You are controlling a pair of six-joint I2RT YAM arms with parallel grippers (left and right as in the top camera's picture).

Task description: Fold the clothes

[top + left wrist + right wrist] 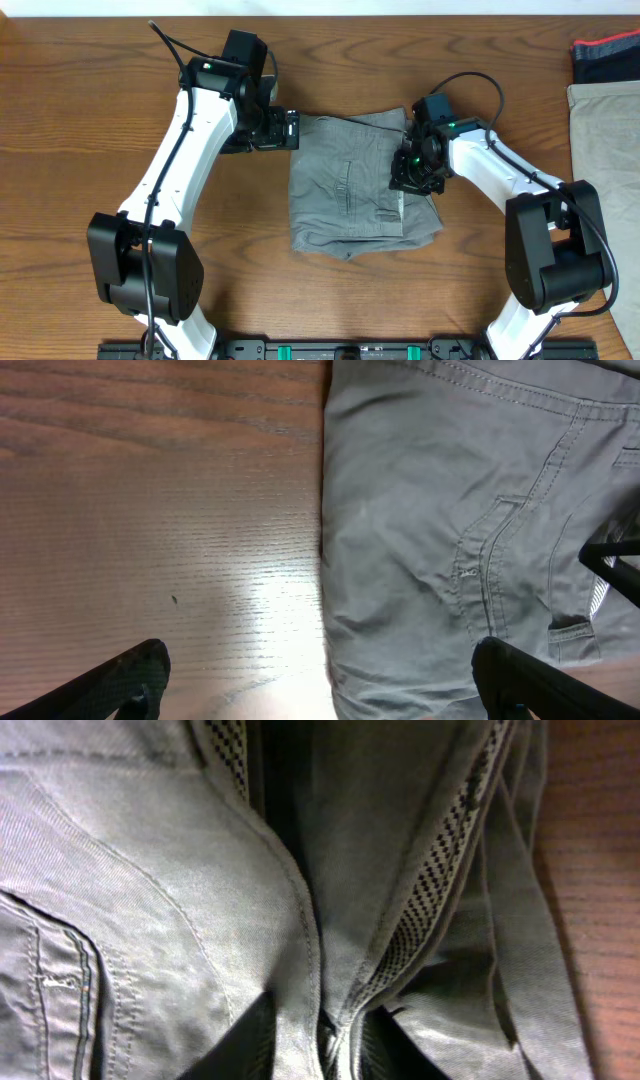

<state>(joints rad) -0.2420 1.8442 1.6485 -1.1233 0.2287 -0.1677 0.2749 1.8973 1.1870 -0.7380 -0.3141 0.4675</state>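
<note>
The grey-green shorts (350, 185) lie folded in the middle of the table, with the stitched back pocket facing up. My left gripper (292, 130) is open and empty at the shorts' top left corner, one finger over bare wood and one over cloth (440, 540). My right gripper (415, 178) is pressed into the shorts' right side and closing on a fold of fabric by the waistband (330, 970). The black-and-white woven waistband lining shows in the right wrist view.
A beige cloth (605, 170) lies at the table's right edge. A dark garment with red trim (607, 58) sits at the back right corner. Brown wood table (90, 120) surrounds the shorts.
</note>
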